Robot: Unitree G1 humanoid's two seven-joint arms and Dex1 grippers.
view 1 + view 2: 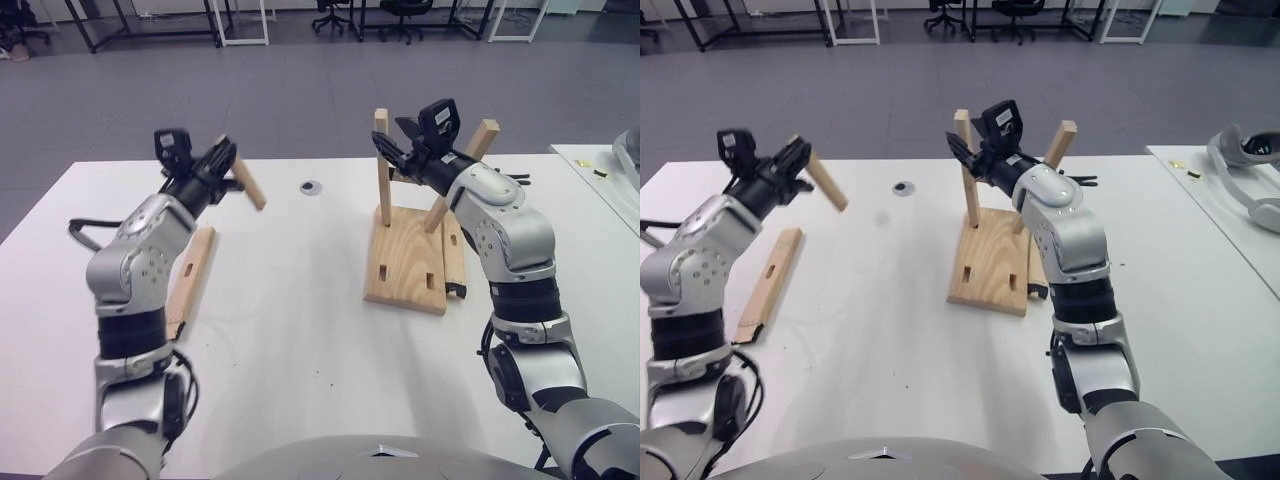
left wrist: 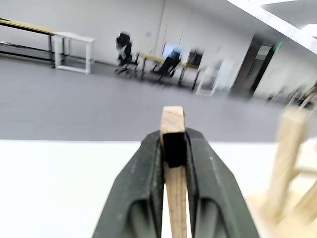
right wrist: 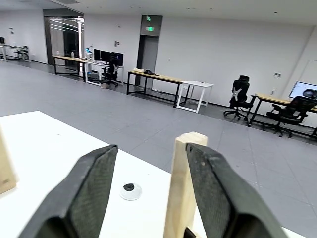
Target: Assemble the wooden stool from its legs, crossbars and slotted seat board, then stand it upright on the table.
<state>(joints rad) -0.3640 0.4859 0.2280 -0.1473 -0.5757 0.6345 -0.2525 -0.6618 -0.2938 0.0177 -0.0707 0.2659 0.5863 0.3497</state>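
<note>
Left gripper (image 1: pixel 225 165) clamps a crossbar aloft, seemingly ready for slotting. Right gripper (image 1: pixel 396 142), jaws wide, is just short of 1 upright leg (image 1: pixel 383 175) standing in the seat board (image 1: pixel 405 262).

Leg (image 3: pixel 182 193) just beyond right end effector's (image 3: pixel 151 166) fingers (image 3: pixel 84 198)

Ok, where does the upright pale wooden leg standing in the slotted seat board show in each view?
Left eye view: upright pale wooden leg rising from the slotted seat board, beside the right gripper.
Right eye view: same leg, centre.
Left wrist view: probably the blurred post.
Right wrist view: just beyond the open fingers.
Shared landmark: black round cap in the tabletop.
</note>
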